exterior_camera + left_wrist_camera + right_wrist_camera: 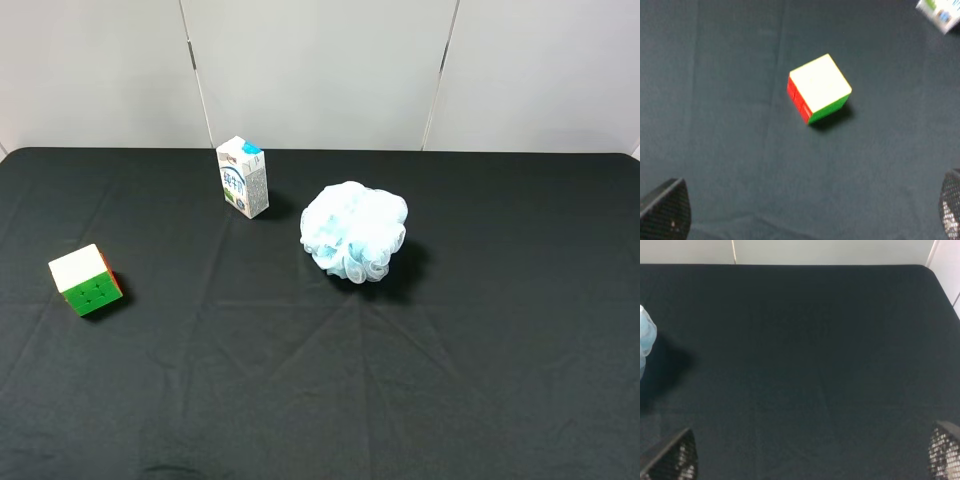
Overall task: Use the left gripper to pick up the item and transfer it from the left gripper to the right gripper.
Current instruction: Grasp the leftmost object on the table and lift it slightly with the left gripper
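Note:
The item, a small puzzle cube (86, 280) with a pale top, green front and orange-red side, rests on the black cloth at the far left. In the left wrist view the cube (818, 88) lies well ahead of my left gripper (807, 212), whose two fingertips (667, 210) show wide apart at the frame's corners, open and empty. My right gripper (812, 455) is also open, its fingertips (675, 457) spread over bare cloth with nothing between them. Neither arm shows in the exterior high view.
A white-and-blue milk carton (243, 177) stands upright at the back, left of centre; its corner (939, 12) shows in the left wrist view. A fluffy light-blue bath pouf (353, 231) sits near the middle, its edge (646, 337) visible in the right wrist view.

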Tool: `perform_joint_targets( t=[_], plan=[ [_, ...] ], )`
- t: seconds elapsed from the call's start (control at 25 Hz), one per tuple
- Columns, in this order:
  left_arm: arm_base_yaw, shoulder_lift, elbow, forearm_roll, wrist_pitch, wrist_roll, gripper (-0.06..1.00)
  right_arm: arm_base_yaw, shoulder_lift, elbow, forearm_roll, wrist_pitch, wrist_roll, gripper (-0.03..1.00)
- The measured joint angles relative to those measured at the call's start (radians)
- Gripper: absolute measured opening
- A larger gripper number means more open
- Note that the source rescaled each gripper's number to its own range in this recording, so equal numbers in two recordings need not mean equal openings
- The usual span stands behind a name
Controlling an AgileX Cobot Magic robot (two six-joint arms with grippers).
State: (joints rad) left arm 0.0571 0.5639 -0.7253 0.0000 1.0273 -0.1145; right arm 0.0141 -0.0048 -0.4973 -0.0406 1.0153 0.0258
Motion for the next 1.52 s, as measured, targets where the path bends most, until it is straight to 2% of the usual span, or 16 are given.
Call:
perform_joint_targets(
  t=[0.36,0.64,1.12,1.32,1.52],
  plan=[
    [0.000,0.385,-0.032,-0.036,-0.090,-0.053,1.00,0.000,0.000,0.000,0.000,-0.001,0.000,1.00],
    [0.000,0.600,-0.064,-0.037,-0.164,-0.110,1.00,0.000,0.000,0.000,0.000,-0.001,0.000,1.00],
    [0.000,0.854,-0.065,-0.039,-0.297,-0.249,1.00,0.000,0.000,0.000,0.000,-0.001,0.000,1.00],
    [0.000,0.941,-0.065,-0.062,-0.358,-0.274,1.00,0.000,0.000,0.000,0.000,-0.001,0.000,1.00],
    [-0.030,1.025,-0.067,-0.076,-0.436,-0.317,1.00,0.000,0.000,0.000,0.000,0.000,0.000,1.00]
  ],
)
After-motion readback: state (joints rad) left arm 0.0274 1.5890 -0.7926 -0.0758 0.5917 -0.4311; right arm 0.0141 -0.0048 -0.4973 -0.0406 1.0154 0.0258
